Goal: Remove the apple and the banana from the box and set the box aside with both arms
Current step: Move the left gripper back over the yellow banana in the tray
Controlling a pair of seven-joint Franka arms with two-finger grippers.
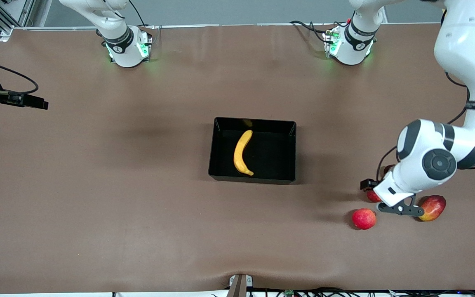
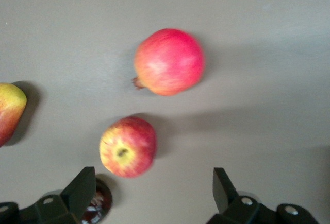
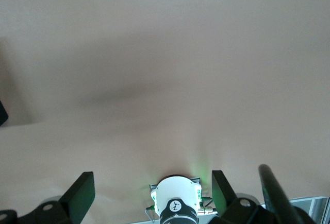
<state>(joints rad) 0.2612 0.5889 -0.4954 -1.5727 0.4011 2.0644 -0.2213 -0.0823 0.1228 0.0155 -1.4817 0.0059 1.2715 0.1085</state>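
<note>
Nearest the front camera, I see the pink-red pomegranate [image 1: 363, 218] on the table [image 1: 97, 206]. My left hand [image 2: 154, 195] hovers over the small red apple [image 2: 128, 147], fingers apart, holding nothing; the mango [image 1: 432, 208] lies beside. My banana [image 1: 243, 152] lies in the box [image 1: 217, 165]. Only the wrist view shows my waiting right hand [image 3: 153, 195] apart.

The scene is filled by a brown table covering [image 1: 97, 198], laid smooth and lit evenly from above, with soft shadows cast across it. Along the table's edge farthest from the front camera, a pale grey strip [image 1: 237, 10] is seen, perhaps a wall or floor. Metal framing [image 1: 4, 16] is glimpsed just above the table's corner.
</note>
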